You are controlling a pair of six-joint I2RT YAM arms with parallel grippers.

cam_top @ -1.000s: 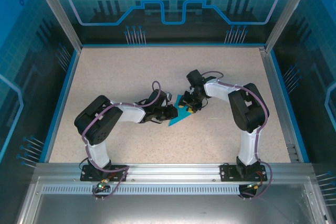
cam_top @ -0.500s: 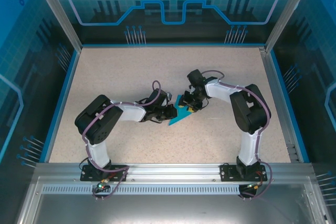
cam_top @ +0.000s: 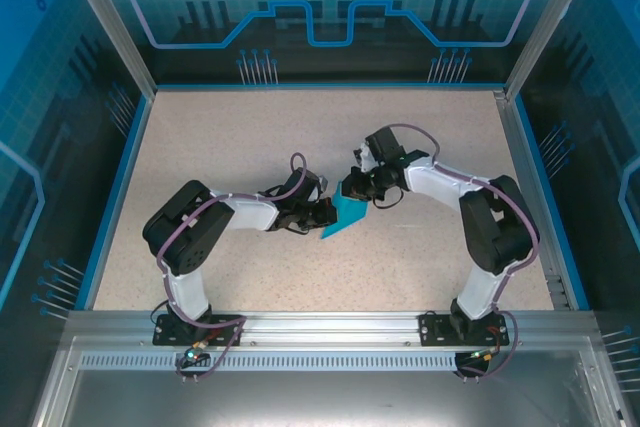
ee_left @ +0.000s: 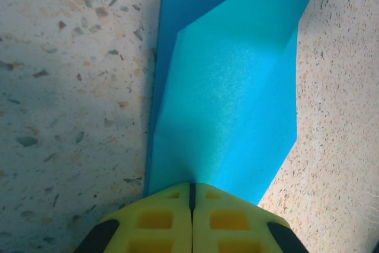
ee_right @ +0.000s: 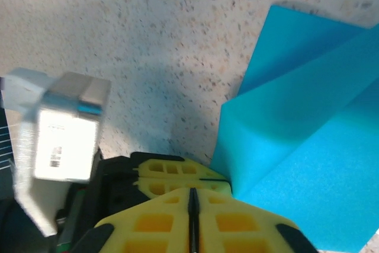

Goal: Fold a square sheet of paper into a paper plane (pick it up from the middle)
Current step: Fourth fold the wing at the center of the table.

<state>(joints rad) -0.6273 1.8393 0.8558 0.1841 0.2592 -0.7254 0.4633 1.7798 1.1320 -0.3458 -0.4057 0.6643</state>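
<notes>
The blue sheet of paper (cam_top: 350, 212), folded into layered flaps with a point toward the near left, is at the table's middle between my two grippers. My left gripper (cam_top: 328, 213) is at its left edge. In the left wrist view the yellow jaws (ee_left: 190, 186) are shut on the paper (ee_left: 231, 99), which fans out from their tips. My right gripper (cam_top: 362, 190) is at the paper's far right corner. Its jaws (ee_right: 190, 192) are pressed together with nothing visible between them; the paper (ee_right: 302, 146) lies just to their right, and the left gripper's fingers (ee_right: 163, 173) are right in front.
The speckled tabletop (cam_top: 250, 137) is bordered by a blue rim (cam_top: 120, 177) and transparent walls. The two arm bases are bolted to the metal rail (cam_top: 330, 327) at the near edge.
My right gripper has shut and its arm has swung, elbow going right. The left gripper has closed the last bit. The paper now shows more between the two grippers.
</notes>
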